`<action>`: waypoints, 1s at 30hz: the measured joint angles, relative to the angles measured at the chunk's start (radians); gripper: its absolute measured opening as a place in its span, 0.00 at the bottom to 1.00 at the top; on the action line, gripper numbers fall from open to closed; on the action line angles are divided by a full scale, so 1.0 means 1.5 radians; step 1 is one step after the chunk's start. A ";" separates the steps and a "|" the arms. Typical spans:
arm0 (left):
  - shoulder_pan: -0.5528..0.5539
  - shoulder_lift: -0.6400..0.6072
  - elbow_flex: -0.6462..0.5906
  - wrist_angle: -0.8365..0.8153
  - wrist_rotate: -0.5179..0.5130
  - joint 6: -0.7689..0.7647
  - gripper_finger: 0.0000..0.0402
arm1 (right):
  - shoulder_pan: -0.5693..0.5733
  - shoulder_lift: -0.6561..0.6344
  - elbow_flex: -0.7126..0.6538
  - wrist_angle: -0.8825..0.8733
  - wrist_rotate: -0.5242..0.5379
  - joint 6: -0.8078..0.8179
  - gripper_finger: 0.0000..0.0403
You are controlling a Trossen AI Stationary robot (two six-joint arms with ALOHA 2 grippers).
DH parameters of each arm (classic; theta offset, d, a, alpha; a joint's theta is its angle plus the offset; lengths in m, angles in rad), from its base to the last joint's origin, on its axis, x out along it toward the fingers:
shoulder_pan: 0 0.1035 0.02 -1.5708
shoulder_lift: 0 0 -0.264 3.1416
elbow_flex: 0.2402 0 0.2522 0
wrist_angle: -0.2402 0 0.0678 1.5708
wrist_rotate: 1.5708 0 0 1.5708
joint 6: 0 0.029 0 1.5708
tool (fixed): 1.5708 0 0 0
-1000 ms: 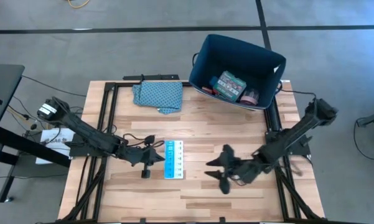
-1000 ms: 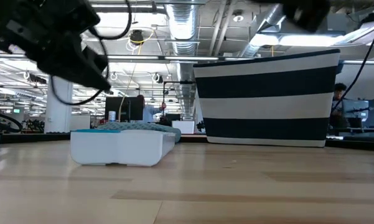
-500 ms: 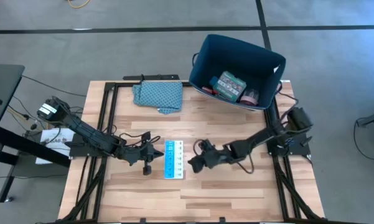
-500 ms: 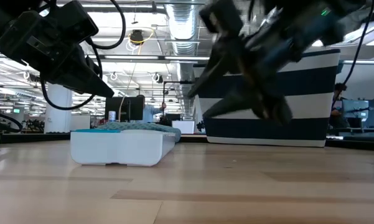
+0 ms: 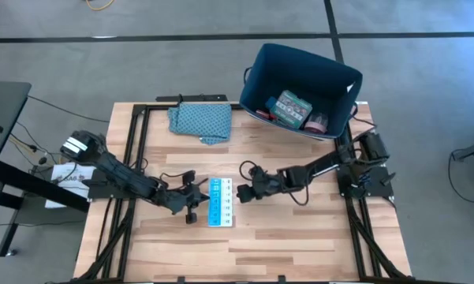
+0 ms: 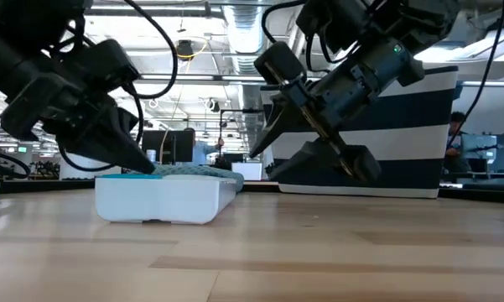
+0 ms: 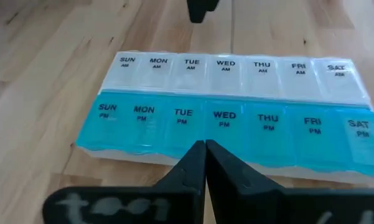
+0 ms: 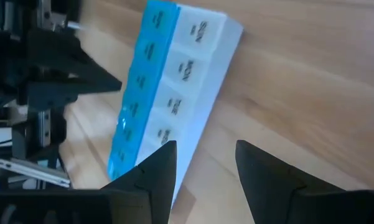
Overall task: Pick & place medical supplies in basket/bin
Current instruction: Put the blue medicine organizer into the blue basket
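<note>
The blue-white pill organizer (image 5: 220, 202) lies flat on the table's near middle. It also shows in the low view (image 6: 163, 197). My left gripper (image 5: 194, 199) is shut, with its tips at the organizer's blue long side (image 7: 224, 118). My right gripper (image 5: 243, 192) is open and empty, just off the organizer's white long side (image 8: 187, 74) and above the table (image 6: 306, 155). The dark navy bin (image 5: 304, 79) stands at the far right and holds a teal-red box (image 5: 290, 108) and a pink roll (image 5: 317, 122). My left gripper's shut fingertips (image 7: 205, 152) come in low from the table's left, at the middle of the organizer's blue long side (image 7: 202, 134). I cannot tell whether they touch it. The organizer rests flat on the table.
A teal patterned folded cloth (image 5: 199, 121) lies at the far edge, left of the bin. The striped bin wall (image 6: 365, 134) rises behind my right gripper. Bare wood lies in front of the organizer and to its right.
My right gripper has swung from the near right of the table toward the table's left and stands beside the organizer, still open. My left gripper has gone down and a little toward the organizer. The organizer has stayed where it was.
</note>
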 joint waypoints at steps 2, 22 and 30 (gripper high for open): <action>0.000 0.012 0.000 0.003 0.000 0.000 0.00 | -0.004 0.000 0.000 -0.001 0.000 0.005 0.39; -0.002 0.113 0.000 0.122 0.031 -0.063 0.00 | -0.014 0.000 0.000 0.006 -0.036 -0.053 0.50; -0.010 0.041 0.000 0.125 0.018 -0.063 0.00 | -0.015 0.015 0.002 -0.017 -0.031 -0.053 0.55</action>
